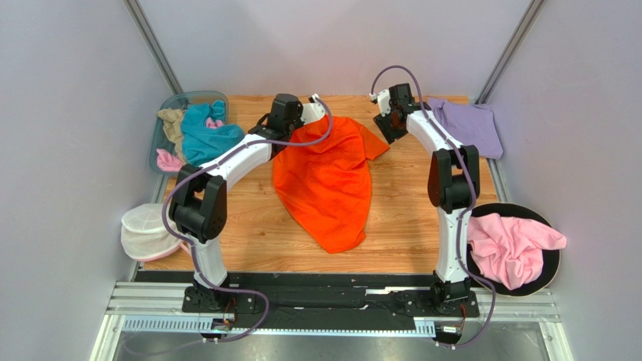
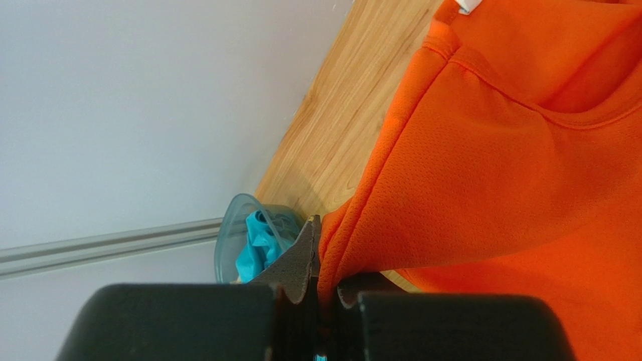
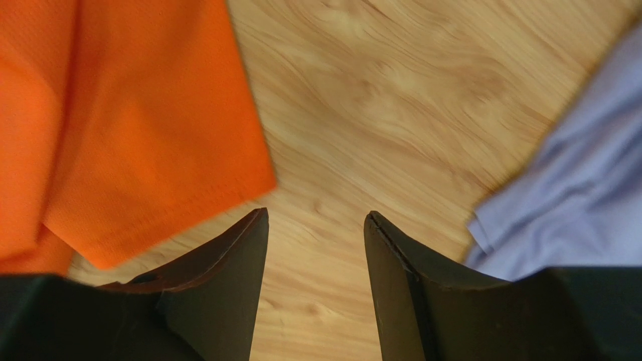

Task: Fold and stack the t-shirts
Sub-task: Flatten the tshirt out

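Two claws hang over the far half of the worktop (image 1: 407,226) in the overhead view. The left claw (image 1: 280,124) is clamped on a shoulder edge of the orange t-shirt (image 1: 328,180). The rest of the shirt trails from that claw back toward the arm bases, rumpled and only half spread, so the grip looks meant to pull the cloth flat before any fold. The right claw (image 1: 389,129) hovers just beside the shirt's other sleeve with its jaws apart, holding nothing. On its outer side lies the lavender t-shirt (image 1: 471,124), flat in the far corner, perhaps the start of the stack. Outward of the left claw, a clear bin (image 1: 169,101) holds the teal t-shirt (image 1: 203,135) among other crumpled shirts. The pink t-shirt (image 1: 512,248) sits heaped on a black round tray (image 1: 550,263), well behind the right claw.

The left wrist view shows that claw's fingers pressed together with a fold of orange mesh cloth pinched between them. The collar lies further along the shirt, and the bin sits beyond the fingertips.

In the right wrist view the fingers stand apart over bare wood, with the orange sleeve hem to one side and lavender cloth to the other. They touch neither, so this claw seems placed to take the sleeve next.
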Available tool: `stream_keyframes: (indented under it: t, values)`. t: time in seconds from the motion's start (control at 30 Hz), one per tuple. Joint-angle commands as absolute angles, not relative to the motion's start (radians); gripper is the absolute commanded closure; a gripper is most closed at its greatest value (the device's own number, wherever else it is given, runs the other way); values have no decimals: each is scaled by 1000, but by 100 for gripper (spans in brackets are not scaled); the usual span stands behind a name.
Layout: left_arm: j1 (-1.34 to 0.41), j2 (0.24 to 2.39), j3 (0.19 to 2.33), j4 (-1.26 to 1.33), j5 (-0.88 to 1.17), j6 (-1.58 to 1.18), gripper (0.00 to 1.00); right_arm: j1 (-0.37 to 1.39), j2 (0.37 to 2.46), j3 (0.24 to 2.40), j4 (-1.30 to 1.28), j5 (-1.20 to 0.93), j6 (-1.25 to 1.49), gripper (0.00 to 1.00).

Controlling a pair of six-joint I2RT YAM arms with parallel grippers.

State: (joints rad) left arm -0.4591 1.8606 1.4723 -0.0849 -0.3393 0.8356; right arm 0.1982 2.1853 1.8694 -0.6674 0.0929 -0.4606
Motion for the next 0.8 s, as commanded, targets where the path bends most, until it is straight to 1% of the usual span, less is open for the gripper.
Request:
stream_keyframes:
  t: [0.0, 0.17, 0.57, 0.63, 0.67, 0.7, 0.77]
  values:
    - [-471, 1881, 1496, -67, -350, 848, 100, 189, 2293, 2058, -748, -119, -344, 45]
    - [-476, 1882, 1494, -80, -350, 850, 100, 183, 2387, 2134, -756, -202, -304, 44]
    - [-483, 1859, 1457, -74, -350, 867, 100, 173, 2437, 2131, -791, -242, -318, 42]
    - [-483, 1852, 1445, -68, -350, 876, 100, 173, 2444, 2134, -811, -247, -330, 34]
    - [-483, 1848, 1440, -64, -350, 879, 100, 172, 2448, 2134, -819, -248, -333, 32]
    - [-483, 1845, 1431, -64, -350, 882, 100, 172, 2448, 2135, -825, -252, -339, 32]
    - [-483, 1836, 1424, -60, -350, 890, 100, 172, 2453, 2129, -841, -262, -348, 34]
